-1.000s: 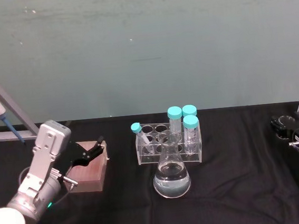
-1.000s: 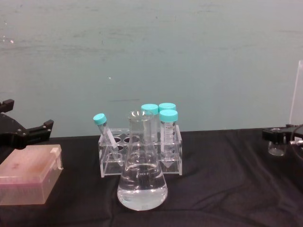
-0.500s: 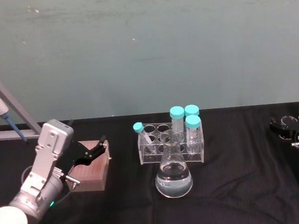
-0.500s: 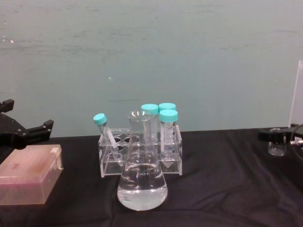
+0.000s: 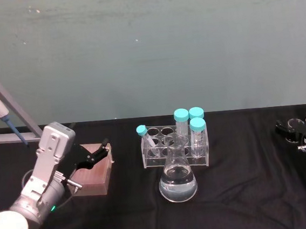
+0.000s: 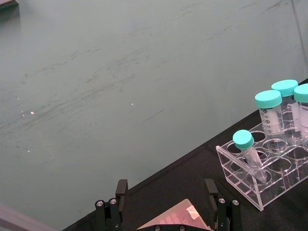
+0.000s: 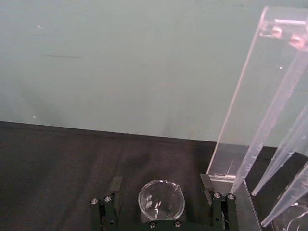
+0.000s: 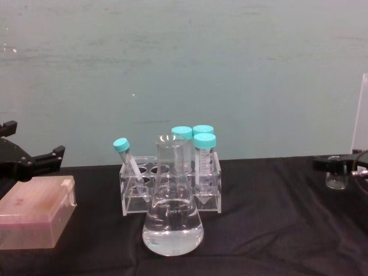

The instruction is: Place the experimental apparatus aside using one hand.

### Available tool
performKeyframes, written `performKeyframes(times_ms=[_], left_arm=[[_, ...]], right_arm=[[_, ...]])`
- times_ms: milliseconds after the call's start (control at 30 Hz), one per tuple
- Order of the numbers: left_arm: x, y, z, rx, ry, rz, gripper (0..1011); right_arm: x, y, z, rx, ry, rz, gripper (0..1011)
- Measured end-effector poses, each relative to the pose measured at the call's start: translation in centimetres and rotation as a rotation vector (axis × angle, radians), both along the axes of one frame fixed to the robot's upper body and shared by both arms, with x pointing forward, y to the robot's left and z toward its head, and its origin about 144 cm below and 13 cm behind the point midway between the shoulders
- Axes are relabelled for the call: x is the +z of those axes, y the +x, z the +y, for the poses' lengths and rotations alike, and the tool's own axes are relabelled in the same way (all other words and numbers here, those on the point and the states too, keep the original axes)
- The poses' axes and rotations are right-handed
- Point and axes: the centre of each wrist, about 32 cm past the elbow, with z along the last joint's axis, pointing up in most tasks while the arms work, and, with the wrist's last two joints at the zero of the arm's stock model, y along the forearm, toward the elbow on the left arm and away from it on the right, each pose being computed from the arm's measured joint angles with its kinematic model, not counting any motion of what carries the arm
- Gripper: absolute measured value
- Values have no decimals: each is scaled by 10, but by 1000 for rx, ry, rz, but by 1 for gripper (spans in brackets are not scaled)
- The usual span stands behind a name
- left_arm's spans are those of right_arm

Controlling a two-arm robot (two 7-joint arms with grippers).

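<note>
Brackets the small beaker (image 7: pixel 161 202) at the table's (image 5: pixel 247 186) right edge with the right gripper (image 7: pixel 160 183) spread wide; holds the left gripper (image 6: pixel 165 186) wide over the pink box (image 8: pixel 34 217).

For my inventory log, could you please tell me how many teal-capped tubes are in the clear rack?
4. One tube leans at the left end of the rack; three more stand upright at its right end. None appears hidden.
</note>
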Motion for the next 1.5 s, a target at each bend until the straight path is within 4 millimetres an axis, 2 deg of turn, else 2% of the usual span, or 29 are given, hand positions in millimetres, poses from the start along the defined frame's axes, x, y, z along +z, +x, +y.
performKeyframes(times_ms=[600,1000,1500], left_arm=[[0,0,0,0,0,0,1000],[0,0,0,0,0,0,1000],[0,0,0,0,0,0,1000]], right_arm=[[16,-16,5,116,-51,-134,1000],[28,-34,6,253,-52,-181,1000],[32,-58,5,485,-34,-190,1000]])
